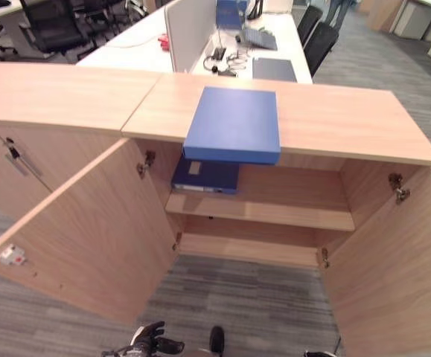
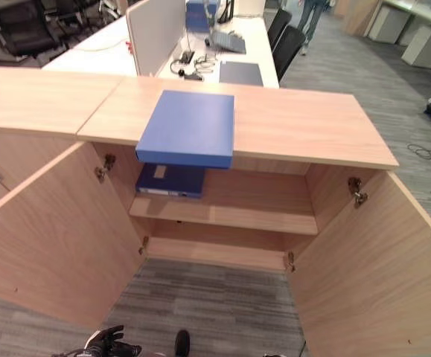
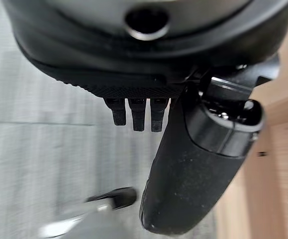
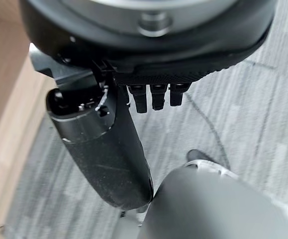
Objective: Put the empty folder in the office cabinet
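The blue folder (image 1: pixel 234 123) lies flat on the top of the office cabinet (image 1: pixel 334 119), its near edge hanging over the open compartment where a darker binder (image 1: pixel 206 177) rests on the shelf (image 1: pixel 289 212). The left robot hand (image 3: pixel 183 164) and the right robot hand (image 4: pixel 104 149) hang low over the carpet, fingers relaxed and holding nothing. The task seems at its start: next, a robot hand must rise to the folder and grasp its overhanging edge.

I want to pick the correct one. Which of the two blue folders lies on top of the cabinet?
The lighter blue folder lies flat on the cabinet top, its front edge overhanging. The darker blue folder lies inside on the upper shelf.
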Available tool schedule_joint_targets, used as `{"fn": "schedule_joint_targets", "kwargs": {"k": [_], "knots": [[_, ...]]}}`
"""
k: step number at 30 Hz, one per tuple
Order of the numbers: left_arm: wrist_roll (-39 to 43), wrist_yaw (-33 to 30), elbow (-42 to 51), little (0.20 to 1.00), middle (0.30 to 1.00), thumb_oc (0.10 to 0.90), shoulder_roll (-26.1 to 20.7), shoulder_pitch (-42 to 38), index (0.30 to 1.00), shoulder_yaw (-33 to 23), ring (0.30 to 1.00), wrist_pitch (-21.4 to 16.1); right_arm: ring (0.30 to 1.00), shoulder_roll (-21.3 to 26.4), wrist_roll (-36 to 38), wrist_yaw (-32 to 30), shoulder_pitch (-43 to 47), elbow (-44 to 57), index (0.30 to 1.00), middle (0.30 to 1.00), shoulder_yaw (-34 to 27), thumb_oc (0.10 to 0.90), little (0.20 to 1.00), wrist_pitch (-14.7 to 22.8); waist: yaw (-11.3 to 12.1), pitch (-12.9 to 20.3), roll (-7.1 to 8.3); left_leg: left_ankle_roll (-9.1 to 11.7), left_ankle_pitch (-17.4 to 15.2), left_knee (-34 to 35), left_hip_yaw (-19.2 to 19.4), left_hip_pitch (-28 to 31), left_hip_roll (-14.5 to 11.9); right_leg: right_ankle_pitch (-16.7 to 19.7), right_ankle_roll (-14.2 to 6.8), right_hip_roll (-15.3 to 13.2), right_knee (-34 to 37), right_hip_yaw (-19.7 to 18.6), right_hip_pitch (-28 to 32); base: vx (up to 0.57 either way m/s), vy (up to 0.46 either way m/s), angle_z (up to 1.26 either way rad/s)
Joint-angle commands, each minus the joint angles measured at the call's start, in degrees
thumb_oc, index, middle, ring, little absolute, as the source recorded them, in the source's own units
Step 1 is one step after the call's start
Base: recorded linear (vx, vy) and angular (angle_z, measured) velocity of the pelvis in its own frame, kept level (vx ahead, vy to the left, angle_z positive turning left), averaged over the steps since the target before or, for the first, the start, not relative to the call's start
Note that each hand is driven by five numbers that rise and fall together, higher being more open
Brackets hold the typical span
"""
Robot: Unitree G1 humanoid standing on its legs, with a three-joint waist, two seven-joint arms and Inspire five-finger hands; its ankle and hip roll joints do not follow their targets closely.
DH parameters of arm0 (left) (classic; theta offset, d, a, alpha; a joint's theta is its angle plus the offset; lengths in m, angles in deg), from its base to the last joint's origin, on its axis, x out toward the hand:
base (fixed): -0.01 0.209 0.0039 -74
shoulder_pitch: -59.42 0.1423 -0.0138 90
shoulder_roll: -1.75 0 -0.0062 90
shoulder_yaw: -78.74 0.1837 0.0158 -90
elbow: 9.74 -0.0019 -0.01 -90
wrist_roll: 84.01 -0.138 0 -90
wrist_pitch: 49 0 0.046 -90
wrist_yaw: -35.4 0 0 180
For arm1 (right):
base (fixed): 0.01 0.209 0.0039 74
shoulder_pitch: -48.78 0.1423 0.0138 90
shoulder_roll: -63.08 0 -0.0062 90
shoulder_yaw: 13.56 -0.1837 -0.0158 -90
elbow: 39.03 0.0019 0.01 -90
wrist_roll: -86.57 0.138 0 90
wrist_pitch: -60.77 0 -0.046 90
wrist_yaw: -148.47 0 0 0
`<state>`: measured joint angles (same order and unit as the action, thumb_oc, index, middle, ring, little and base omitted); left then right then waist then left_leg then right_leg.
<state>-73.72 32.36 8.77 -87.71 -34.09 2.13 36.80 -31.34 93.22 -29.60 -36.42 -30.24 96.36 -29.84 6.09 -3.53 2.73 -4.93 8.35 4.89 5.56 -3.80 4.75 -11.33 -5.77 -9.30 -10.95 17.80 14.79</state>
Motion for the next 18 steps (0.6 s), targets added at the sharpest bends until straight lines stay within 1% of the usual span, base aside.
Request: {"fn": "schedule_joint_targets", "kwargs": {"k": [1, 2, 3, 4, 5, 6, 7, 8, 9, 10, 11, 12, 13, 14, 15, 16, 17, 18], "knots": [[-1.60, 0.14, -1.05, 0.900, 0.900, 0.800, -0.15, -0.02, 0.900, 0.43, 0.900, -1.11, 0.900, 1.83, -2.62, 0.55, 0.38, 0.67, 0.900, 0.900, 0.22, 0.800, 0.900, -0.10, 0.75, 0.89, -0.72, 2.03, -3.65, 0.11, -1.08, 0.72, 2.76, 13.27, -3.50, -5.01, -6.38, -0.09, -6.19, 0.29, 0.421, 0.01], [-1.60, 0.21, -1.09, 0.900, 0.900, 0.800, -0.15, -0.07, 0.900, 0.42, 0.900, -0.94, 0.900, 2.05, -2.78, 0.58, 0.42, 0.87, 0.900, 0.900, 0.24, 0.800, 0.900, -0.15, 0.30, 0.26, -0.89, 0.92, -4.74, 0.11, -1.17, 2.08, 4.20, 17.70, -3.75, -7.29, -11.80, 0.16, -7.36, 0.17, 0.304, 0.03], [-1.52, 0.22, -0.96, 0.900, 0.900, 0.800, -0.20, -0.04, 0.900, 0.33, 0.900, -0.79, 0.900, 2.08, -2.71, 0.44, 0.26, 1.08, 0.900, 0.900, 0.00, 0.800, 0.900, -0.16, 0.05, -0.17, -1.24, 0.16, -5.37, 0.11, -1.64, 3.14, 4.79, 19.30, -3.20, -8.66, -16.39, 0.44, -8.82, 0.18, 0.321, 0.09], [-1.64, 0.39, -1.11, 0.900, 0.900, 0.800, -0.36, -0.24, 0.900, 0.37, 0.900, -0.48, 0.900, 2.12, -2.70, 0.44, 0.27, 1.46, 0.900, 0.900, 0.20, 0.800, 0.900, -0.13, -0.38, -0.85, -1.52, -0.56, -6.06, 0.11, -1.63, 4.16, 5.46, 21.39, -3.12, -9.98, -19.91, 1.09, -9.73, 0.19, 0.255, 0.26], [-1.78, 0.58, -1.37, 0.900, 0.900, 0.800, -0.52, -0.29, 0.900, 0.60, 0.900, -0.25, 0.900, 2.00, -2.58, 0.39, 0.37, 1.89, 0.900, 0.900, 0.12, 0.800, 0.900, -0.06, -0.74, -1.30, -1.68, -0.66, -7.22, 0.11, -1.49, 5.34, 5.71, 22.26, -3.84, -11.05, -23.12, 1.55, -10.57, 0.20, 0.239, 0.36], [-2.06, 0.79, -1.67, 0.900, 0.900, 0.800, -0.52, -0.33, 0.900, 0.67, 0.900, -0.02, 0.900, 1.69, -2.55, 0.43, 0.31, 2.23, 0.900, 0.900, 0.15, 0.800, 0.900, -0.04, -0.97, -1.78, -1.96, -0.97, -7.83, 0.11, -1.13, 6.49, 5.60, 21.40, -3.97, -12.43, -26.14, 2.26, -12.11, 0.14, 0.137, 0.32], [-2.08, 0.80, -1.70, 0.900, 0.900, 0.800, -0.51, -0.33, 0.900, 0.64, 0.900, -0.02, 0.900, 1.69, -2.55, 0.42, 0.28, 2.26, 0.900, 0.900, 0.19, 0.800, 0.900, -0.06, -0.90, -1.89, -1.71, -1.01, -8.06, 0.11, -1.06, 6.65, 5.90, 21.01, -4.21, -12.83, -26.86, 1.88, -12.35, 0.08, 0.099, 0.09], [-2.39, 1.06, -2.06, 0.900, 0.900, 0.800, -0.51, -0.68, 0.900, 0.75, 0.900, 0.15, 0.900, 1.55, -2.62, 0.47, 0.14, 2.61, 0.900, 0.900, 0.48, 0.800, 0.900, -0.06, -1.25, -2.23, -2.04, -0.92, -8.61, 0.11, -0.26, 7.34, 5.47, 19.53, -3.88, -13.68, -27.43, 3.42, -13.50, 0.11, 0.023, 0.00], [-1.87, 1.56, -1.90, 0.900, 0.900, 0.800, -0.16, -1.27, 0.900, 1.18, 0.900, -0.05, 0.900, 1.48, -3.54, 0.75, 0.16, 2.67, 0.900, 0.900, 1.06, 0.800, 0.900, -0.19, -1.78, -2.36, -2.63, -0.34, -8.97, 0.11, 0.10, 7.68, 4.31, 16.53, -2.91, -12.85, -22.96, 5.89, -14.29, 0.11, 0.020, -0.03], [-1.87, 1.56, -1.91, 0.900, 0.900, 0.800, -0.15, -1.27, 0.900, 1.19, 0.900, -0.05, 0.900, 1.50, -3.55, 0.75, 0.15, 2.67, 0.900, 0.900, 1.05, 0.800, 0.900, -0.20, -1.83, -2.37, -2.73, -0.28, -8.97, 0.11, 0.03, 7.70, 4.17, 16.56, -2.80, -12.67, -22.71, 6.08, -14.10, 0.11, -0.076, -0.02], [-0.46, 1.87, -0.79, 0.900, 0.900, 0.800, -0.32, -1.64, 0.900, 1.42, 0.900, -0.25, 0.900, 1.73, -4.41, 0.91, 0.42, 2.47, 0.900, 0.900, 1.28, 0.800, 0.900, -0.41, -2.17, -3.03, -3.32, 0.02, -8.59, 0.11, -0.23, 7.96, 3.15, 14.95, -2.33, -10.59, -20.10, 5.77, -15.71, 0.08, -0.135, -0.17], [1.21, 1.70, 0.51, 0.900, 0.900, 0.800, -0.43, -1.92, 0.900, 1.40, 0.900, -0.60, 0.900, 1.56, -4.63, 0.83, 0.48, 2.61, 0.900, 0.900, 1.66, 0.800, 0.900, -0.44, -2.48, -3.40, -3.70, 0.48, -8.93, 0.11, -0.33, 8.69, 2.24, 14.40, -2.58, -9.02, -16.89, 5.31, -17.82, 0.08, -0.133, -0.16], [1.23, 1.70, 0.53, 0.900, 0.900, 0.800, -0.43, -1.90, 0.900, 1.40, 0.900, -0.58, 0.900, 1.56, -4.63, 0.83, 0.47, 2.61, 0.900, 0.900, 1.67, 0.800, 0.900, -0.45, -2.44, -3.39, -3.76, 0.53, -8.96, 0.11, -0.29, 8.70, 2.15, 14.43, -2.52, -8.90, -16.76, 5.31, -17.77, 0.06, -0.144, -0.14], [3.14, 1.89, 1.93, 0.900, 0.900, 0.800, -0.35, -2.10, 0.900, 1.21, 0.900, -0.75, 0.900, 1.41, -4.57, 0.83, 0.65, 2.90, 0.900, 0.900, 1.78, 0.800, 0.900, -0.51, -2.72, -3.72, -3.73, 0.88, -9.06, 0.11, -0.44, 9.01, 1.68, 14.43, -2.61, -7.81, -13.10, 4.75, -18.73, 0.05, -0.154, 0.03], [4.74, 2.09, 3.74, 0.900, 0.900, 0.800, -0.45, -2.20, 0.900, 1.34, 0.900, -0.98, 0.900, 1.24, -4.57, 0.84, 0.71, 3.26, 0.900, 0.900, 1.92, 0.800, 0.900, -0.51, -2.83, -4.00, -3.56, 1.45, -9.26, 0.11, -0.62, 9.49, 1.06, 14.37, -2.31, -5.95, -7.67, 4.08, -18.46, 0.05, -0.152, 0.00], [4.74, 2.09, 3.74, 0.900, 0.900, 0.800, -0.45, -2.20, 0.900, 1.34, 0.900, -0.98, 0.900, 1.24, -4.57, 0.84, 0.71, 3.26, 0.900, 0.900, 1.91, 0.800, 0.900, -0.51, -2.83, -4.02, -3.58, 1.46, -9.26, 0.11, -0.63, 9.51, 1.04, 14.39, -2.31, -5.93, -7.63, 4.10, -18.41, 0.04, -0.235, -0.02], [8.43, 2.58, 9.87, 0.900, 0.900, 0.800, -1.31, -2.34, 0.900, 1.30, 0.900, -1.32, 0.900, 1.01, -4.25, 0.86, 0.84, 3.85, 0.900, 0.900, 1.85, 0.800, 0.900, -0.49, -3.16, -4.29, -2.48, 1.88, -8.57, 0.11, -0.81, 9.34, 0.72, 15.64, -1.97, -2.47, 2.24, 1.97, -17.05, 0.05, -0.197, -0.02], [10.97, 3.06, 14.61, 0.900, 0.900, 0.800, -1.79, -1.39, 0.900, 0.79, 0.900, -1.30, 0.900, 0.88, -4.54, 0.82, 0.63, 3.83, 0.900, 0.900, 1.85, 0.800, 0.900, -0.58, -2.84, -4.14, -2.22, 2.03, -8.73, 0.11, -0.42, 9.73, 0.54, 16.26, -2.48, -1.76, 3.87, 1.87, -16.14, 0.11, -0.263, 0.10]]}}
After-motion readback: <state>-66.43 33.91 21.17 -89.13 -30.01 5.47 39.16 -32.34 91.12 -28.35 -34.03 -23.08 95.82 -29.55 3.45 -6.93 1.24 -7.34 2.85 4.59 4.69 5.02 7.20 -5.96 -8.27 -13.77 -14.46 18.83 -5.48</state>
